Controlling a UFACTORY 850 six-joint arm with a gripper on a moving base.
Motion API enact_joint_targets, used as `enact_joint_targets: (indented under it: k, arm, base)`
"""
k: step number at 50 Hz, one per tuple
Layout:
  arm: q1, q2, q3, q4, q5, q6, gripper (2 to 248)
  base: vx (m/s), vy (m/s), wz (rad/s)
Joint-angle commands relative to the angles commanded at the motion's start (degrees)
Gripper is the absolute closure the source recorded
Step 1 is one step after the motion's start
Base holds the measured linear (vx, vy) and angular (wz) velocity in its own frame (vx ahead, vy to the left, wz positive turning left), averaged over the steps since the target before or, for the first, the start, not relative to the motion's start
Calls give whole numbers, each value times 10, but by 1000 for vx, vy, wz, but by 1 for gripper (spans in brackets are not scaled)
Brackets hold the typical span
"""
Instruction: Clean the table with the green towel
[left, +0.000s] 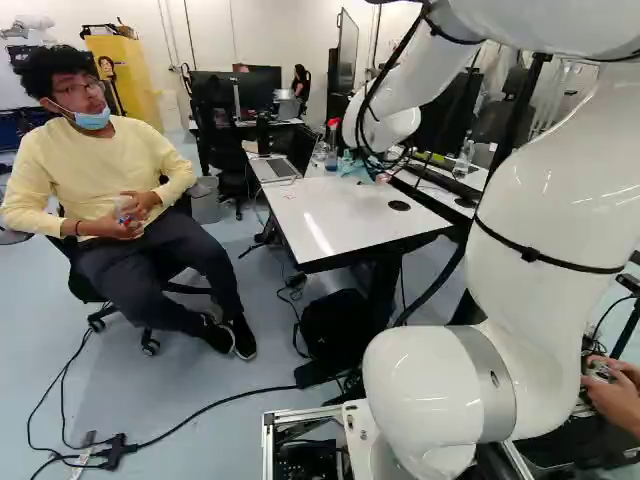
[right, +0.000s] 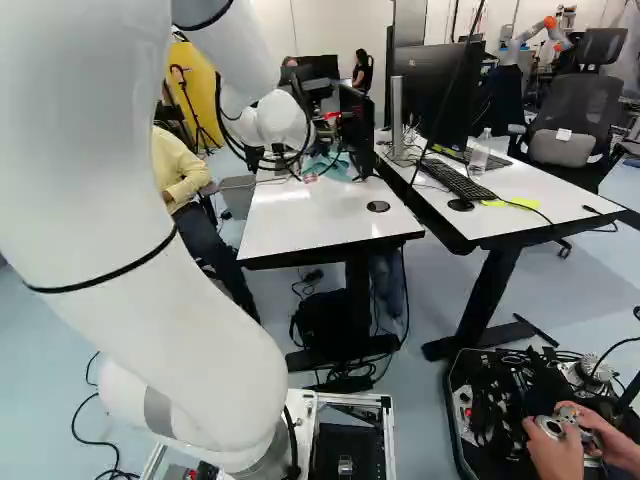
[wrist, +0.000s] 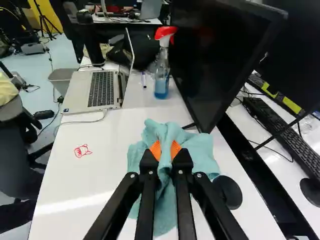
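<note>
Towel gripped, and the monitor (wrist: 220, 55) looms close!
The gripper (wrist: 166, 154) pinches the green towel (wrist: 200, 156), its folds spread over the table (wrist: 62, 175); swing toward the screen and cloth could snag its foot, push too far ahead and the spray bottle (wrist: 162, 75) may topple, stop short and the red drawing (wrist: 82, 150) survives.

towel (wrist: 202, 155): blue-green | fingers (wrist: 149, 164): black, orange pads (wrist: 176, 149) | table (wrist: 102, 142): white | doodle (wrist: 82, 151): red
</note>
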Motion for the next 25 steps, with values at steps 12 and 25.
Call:
enact_joint_targets:
  k: [12,25]
  arm:
    - [21,3,-4,3,-6,0,209]
    - [42,-4,-12,8,-21,0,209]
  base:
    - [0,0,0]
    - [0,0,0]
